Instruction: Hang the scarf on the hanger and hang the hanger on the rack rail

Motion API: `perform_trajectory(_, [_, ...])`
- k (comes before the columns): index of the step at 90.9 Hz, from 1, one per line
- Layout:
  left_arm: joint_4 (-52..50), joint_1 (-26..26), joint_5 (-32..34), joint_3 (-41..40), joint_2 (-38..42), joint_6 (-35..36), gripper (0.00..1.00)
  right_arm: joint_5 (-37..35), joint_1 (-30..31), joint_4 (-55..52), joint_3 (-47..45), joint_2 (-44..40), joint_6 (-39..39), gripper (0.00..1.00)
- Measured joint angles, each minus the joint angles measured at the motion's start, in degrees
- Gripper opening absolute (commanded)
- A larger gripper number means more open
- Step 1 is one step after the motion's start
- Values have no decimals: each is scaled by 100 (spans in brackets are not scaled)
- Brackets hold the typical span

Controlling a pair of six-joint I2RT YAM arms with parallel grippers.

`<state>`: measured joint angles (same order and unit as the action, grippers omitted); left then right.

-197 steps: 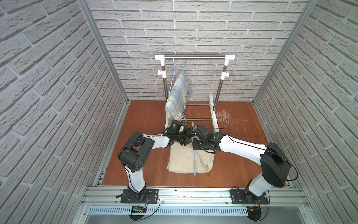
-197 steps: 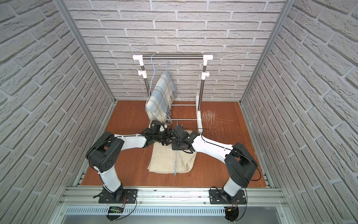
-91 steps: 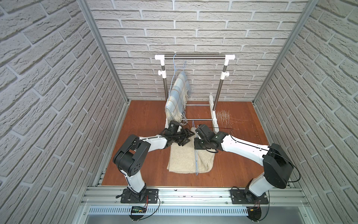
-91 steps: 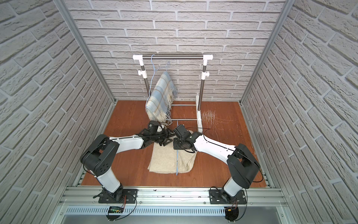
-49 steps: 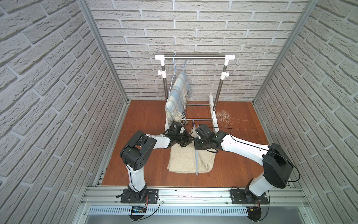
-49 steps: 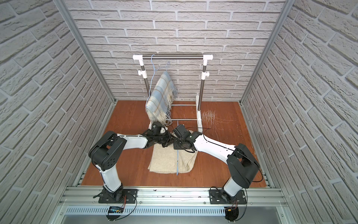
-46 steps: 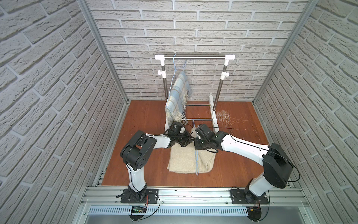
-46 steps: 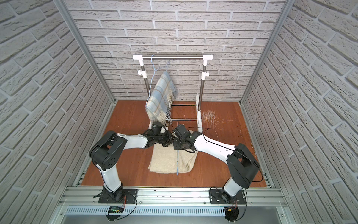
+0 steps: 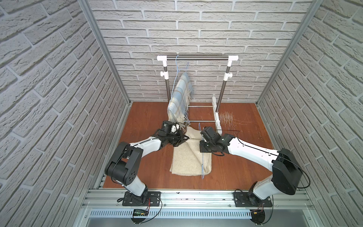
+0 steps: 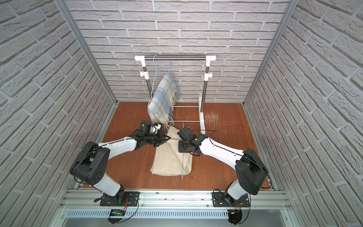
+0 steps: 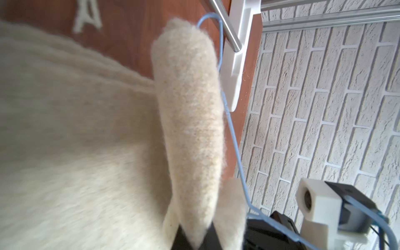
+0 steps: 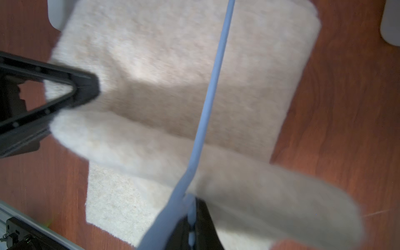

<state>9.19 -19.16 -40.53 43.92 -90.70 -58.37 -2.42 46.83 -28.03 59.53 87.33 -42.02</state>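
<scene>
Scarf [image 9: 189,159] in cream, fuzzy knit lies folded into a thick pad on the wooden worktop [image 9: 149,118], in front of the rack [image 9: 197,58] and between the two arms. Its far edge is raised off the wood, where the left pincer [image 9: 181,140] is clamped on a doubled fold. In the left wrist view that fold stands out from between the shut fingers [image 11: 181,238] as a soft, rounded roll. The right pincer [image 9: 202,152] is closed on the blue wire hanger [image 9: 203,167]. The hanger's long straight wire runs over the top of the scarf toward the near edge, and one rounded shoulder end points toward the rack. A plaid scarf [image 9: 179,102] hangs below the rack's top bar.

The fabric looks light, thick and limp. It will likely sag and drape from any hold rather than keep a shape, and its layers may slide apart or unfold as they rise. The fuzzy surface should give good friction, so slipping seems less likely than catching only some of the layers. A pinch on a folded edge or corner, deep enough to take every layer, seems the best hold, as here. The hanger looks thin, stiff and springy. It could twist in its grip when the cloth drags over it, and loose fibres could snag on the wire.
</scene>
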Motion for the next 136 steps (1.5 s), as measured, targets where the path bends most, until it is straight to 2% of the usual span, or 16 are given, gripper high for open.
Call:
perform_trajectory(21, [-278,518,-66,-743,46,428,0,-17,-70,271,-682,-522,-216,3])
perform_trajectory(36, [-201,713,-94,-813,44,658,0,96,-83,490,-857,-590,-251,3])
perform_trajectory(40, [-199,715,-92,-767,44,721,18,127,-83,527,-861,-590,-249,3])
perform_trajectory(45, [-201,713,-79,-691,48,782,49,157,-83,553,-861,-590,-240,3])
perform_trajectory(47, [-243,713,-44,-647,76,822,59,160,-85,551,-861,-590,-234,3])
perform_trajectory(51, [-323,715,31,-586,173,837,67,166,-90,549,-861,-590,-223,3])
perform_trajectory(58, [-691,695,203,-422,608,903,74,179,-98,520,-861,-590,-192,3])
perform_trajectory(68, [-1344,568,424,197,1213,1049,76,192,-105,518,-861,-590,-162,3])
perform_trajectory(76, [-1650,352,466,863,1305,1093,77,203,-105,518,-861,-592,-144,3])
perform_trajectory(90, [-1792,-280,216,1788,555,1047,78,203,-107,520,-861,-592,-122,3])
perform_trajectory(109, [-2356,-616,48,1880,-391,841,79,199,-107,496,-837,-608,-101,3])
perform_trajectory(121, [-2531,-782,105,2197,-507,1338,77,201,-107,494,-839,-619,-101,3])
perform_trajectory(136, [-2041,-1058,-15,2465,-774,1998,75,199,-109,490,-839,-625,-96,3])
